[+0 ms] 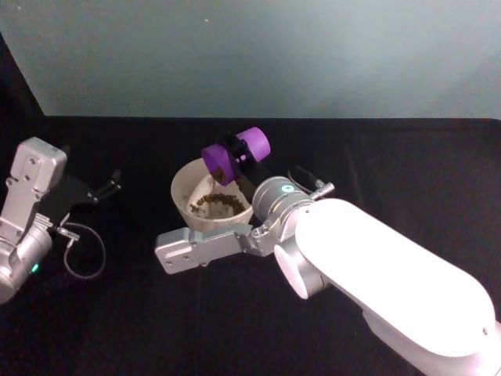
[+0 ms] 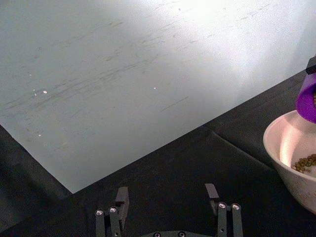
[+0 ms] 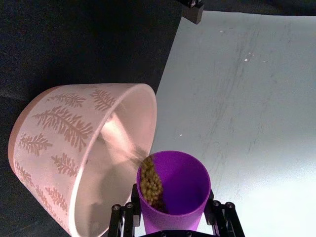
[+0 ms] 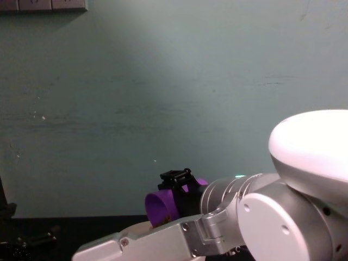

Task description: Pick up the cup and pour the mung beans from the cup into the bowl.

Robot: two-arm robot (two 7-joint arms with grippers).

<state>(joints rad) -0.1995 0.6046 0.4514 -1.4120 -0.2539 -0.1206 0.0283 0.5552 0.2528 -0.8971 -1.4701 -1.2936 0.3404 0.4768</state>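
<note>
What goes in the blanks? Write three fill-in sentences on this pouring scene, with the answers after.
The ____ gripper holds the cup tipped over the bowl.
The cup's colour is ____.
The left gripper holds nothing; its jaws stand ____.
Missing words: right; purple; open.

Can't see the bowl's (image 1: 186, 188) near wall behind the right arm (image 1: 211, 244).
</note>
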